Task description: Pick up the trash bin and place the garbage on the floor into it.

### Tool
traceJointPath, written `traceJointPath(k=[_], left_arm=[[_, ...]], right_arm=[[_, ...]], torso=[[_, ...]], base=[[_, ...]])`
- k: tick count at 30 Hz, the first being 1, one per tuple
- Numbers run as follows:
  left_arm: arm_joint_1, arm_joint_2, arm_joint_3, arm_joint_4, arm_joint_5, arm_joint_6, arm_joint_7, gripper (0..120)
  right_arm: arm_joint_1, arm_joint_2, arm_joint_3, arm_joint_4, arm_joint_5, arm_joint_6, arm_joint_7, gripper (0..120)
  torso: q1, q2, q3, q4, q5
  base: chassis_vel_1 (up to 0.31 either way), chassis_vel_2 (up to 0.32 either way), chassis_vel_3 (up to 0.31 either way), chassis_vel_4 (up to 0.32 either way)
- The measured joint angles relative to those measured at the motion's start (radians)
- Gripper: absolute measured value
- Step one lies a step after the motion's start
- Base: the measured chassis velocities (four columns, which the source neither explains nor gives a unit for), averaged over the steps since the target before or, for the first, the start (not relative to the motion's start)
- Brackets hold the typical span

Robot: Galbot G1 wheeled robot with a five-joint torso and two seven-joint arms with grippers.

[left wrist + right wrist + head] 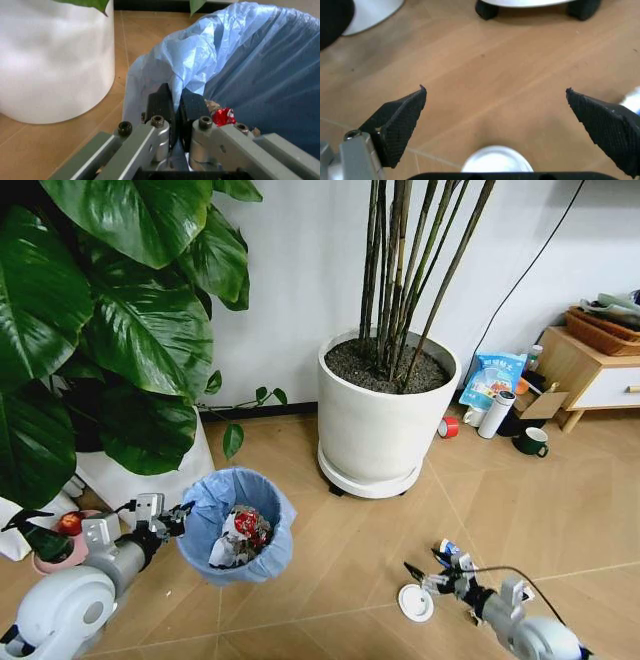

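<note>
The trash bin (236, 525), lined with a light-blue bag, is on the left between the two planters. My left gripper (183, 518) is shut on its near rim, and its black fingers (161, 105) pinch the bag's folded edge (200, 60). White tissues and a crumpled red foil wrapper lie inside the bin. On the herringbone floor (340, 570) at the right lies garbage: a white round lid (415, 602) and a blue-white wrapper (447, 547). My right gripper (422, 560) hovers open just above the floor, over the lid (496, 165), with the wrapper (633, 100) beside one finger.
A large white planter (385, 420) with tall stems stands behind the lid, its base (530, 3) close ahead of the right gripper. A leafy plant's white pot (50, 56) stands left of the bin. A pink dish (62, 548), blue bag (492, 376), bottle, mug and wooden cabinet (585, 370) line the edges.
</note>
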Motion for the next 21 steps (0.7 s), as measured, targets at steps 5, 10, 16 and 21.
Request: traceJointPath(k=[5,10,16,21], left_arm=[[0.009,-0.003,-0.005,-0.012,0.001,0.000,-0.001,0],[0.014,-0.004,-0.008,-0.018,0.002,0.001,-0.002,0],[0.016,-0.010,-0.008,-0.026,0.003,0.003,-0.005,0],[0.018,-0.007,-0.015,-0.030,0.001,0.004,-0.006,0]], right_arm=[[-0.069,0.031,0.065,-0.019,-0.073,0.019,0.001,100],[-0.104,0.055,0.097,-0.035,-0.116,0.024,0.030,100],[-0.099,0.090,0.091,-0.063,-0.127,0.019,0.079,100],[-0.057,0.105,0.052,-0.125,-0.127,0.016,0.086,100]], torso=[[0.000,0.000,0.000,0.0000,-0.0005],[0.000,0.000,0.000,-0.0002,-0.0004],[0.000,0.000,0.000,-0.0001,-0.0004],[0.000,0.000,0.000,0.0000,-0.0003]], base=[[0.000,0.000,0.000,0.000],[0.000,0.000,0.000,0.000],[0.000,0.000,0.000,0.000],[0.000,0.000,0.000,0.000]])
